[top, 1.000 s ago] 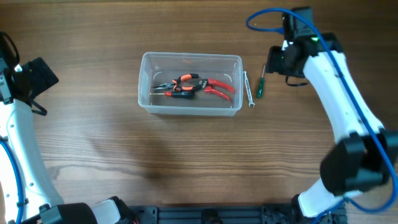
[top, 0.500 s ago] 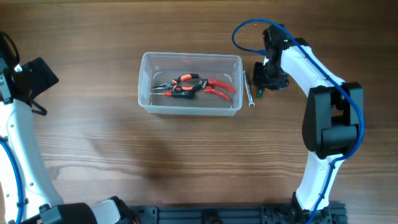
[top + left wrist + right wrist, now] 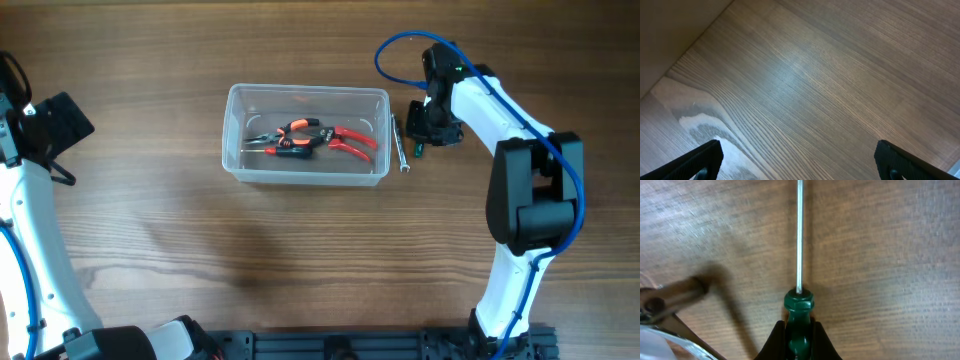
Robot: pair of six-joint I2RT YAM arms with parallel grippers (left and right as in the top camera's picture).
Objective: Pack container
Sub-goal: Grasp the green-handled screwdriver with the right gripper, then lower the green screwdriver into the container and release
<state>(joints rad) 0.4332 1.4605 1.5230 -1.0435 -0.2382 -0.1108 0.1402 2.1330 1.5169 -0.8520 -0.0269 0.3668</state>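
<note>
The clear plastic container [image 3: 305, 91] stands left of centre on the wooden table, with orange-and-black pliers [image 3: 290, 141] and red-handled pliers [image 3: 351, 140] lying inside. Just right of it, my right gripper [image 3: 430, 128] is down over a green screwdriver [image 3: 418, 149]. In the right wrist view the gripper [image 3: 799, 331] is shut on the green handle [image 3: 799, 311], and the steel shaft [image 3: 799, 235] points straight away, flat along the table. My left gripper [image 3: 802, 161] hangs open over bare wood at the far left [image 3: 60, 125], holding nothing.
A slim metal tool [image 3: 400, 146] lies on the table between the container's right wall and the screwdriver; its end shows blurred in the right wrist view [image 3: 671, 296]. The right arm's blue cable [image 3: 400, 45] loops above the gripper.
My right arm swung down and left onto the screwdriver, and its jaws closed from open onto the green handle. The left arm has not moved.
</note>
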